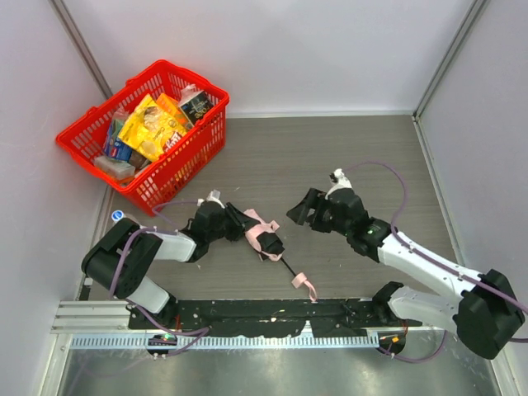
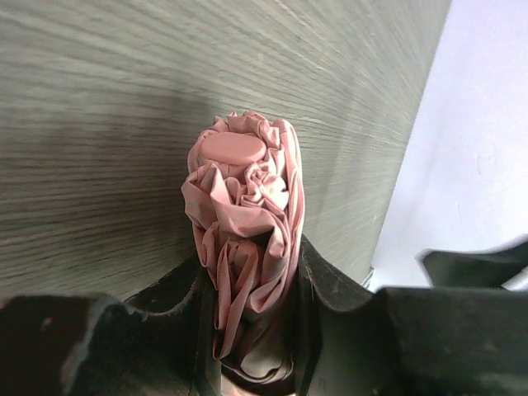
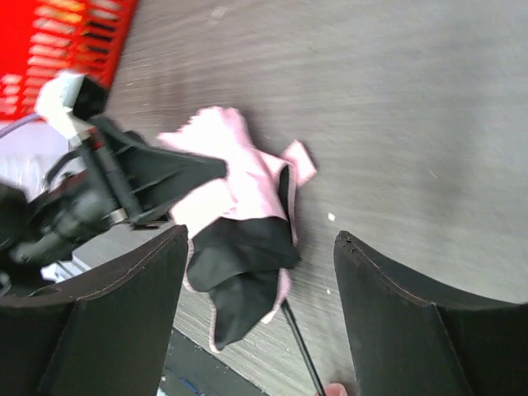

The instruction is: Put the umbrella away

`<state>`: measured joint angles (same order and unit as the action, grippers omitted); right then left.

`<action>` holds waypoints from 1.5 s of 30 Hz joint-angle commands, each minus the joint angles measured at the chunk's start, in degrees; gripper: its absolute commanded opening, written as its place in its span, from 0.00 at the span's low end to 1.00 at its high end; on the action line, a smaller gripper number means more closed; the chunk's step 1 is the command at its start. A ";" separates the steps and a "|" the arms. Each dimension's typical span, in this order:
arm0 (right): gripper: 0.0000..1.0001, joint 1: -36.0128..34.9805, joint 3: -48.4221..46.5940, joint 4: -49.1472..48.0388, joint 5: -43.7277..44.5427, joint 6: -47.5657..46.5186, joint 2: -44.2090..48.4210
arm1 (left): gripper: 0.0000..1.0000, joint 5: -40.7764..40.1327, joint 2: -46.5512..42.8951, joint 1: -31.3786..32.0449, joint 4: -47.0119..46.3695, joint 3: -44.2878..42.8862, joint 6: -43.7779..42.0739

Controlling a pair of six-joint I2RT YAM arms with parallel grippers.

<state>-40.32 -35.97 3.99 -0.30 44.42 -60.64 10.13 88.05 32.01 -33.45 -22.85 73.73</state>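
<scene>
The umbrella (image 1: pixel 262 233) lies folded on the table between the arms, pale pink outside with a black lining. Its thin black shaft (image 1: pixel 287 266) runs toward the near edge and ends in a small pink handle and loop (image 1: pixel 304 285). My left gripper (image 1: pixel 241 221) is shut on the bunched pink canopy (image 2: pixel 243 206). My right gripper (image 1: pixel 301 210) is open and empty, a little to the right of the canopy. In the right wrist view the canopy (image 3: pixel 239 214) and shaft (image 3: pixel 299 342) lie between my spread fingers (image 3: pixel 404 305), untouched.
A red basket (image 1: pixel 147 132) with snack packets stands at the back left of the table, also seen in the right wrist view (image 3: pixel 66 41). Pale walls close in the back and sides. A black rail (image 1: pixel 264 318) runs along the near edge.
</scene>
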 commanded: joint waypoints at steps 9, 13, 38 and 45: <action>0.65 6.74 13.37 -21.65 -12.36 33.08 -8.95 | 0.00 7.18 -0.78 -0.63 -18.39 -0.27 -2.81; 0.71 6.91 16.27 -28.15 -10.43 38.01 -10.11 | 0.00 9.38 -0.68 -0.72 -22.19 -0.61 -0.36; 0.75 14.21 21.38 -49.41 -23.62 63.06 -15.11 | 0.00 13.51 -5.09 -1.34 -22.00 -20.74 12.13; 0.76 5.43 19.62 -64.71 -16.67 74.84 -21.79 | 0.00 12.81 -2.80 -1.16 -23.59 -23.55 13.80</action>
<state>-30.81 -14.15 -46.00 -20.62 108.86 -79.22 22.57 85.27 30.98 -50.19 -42.52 85.08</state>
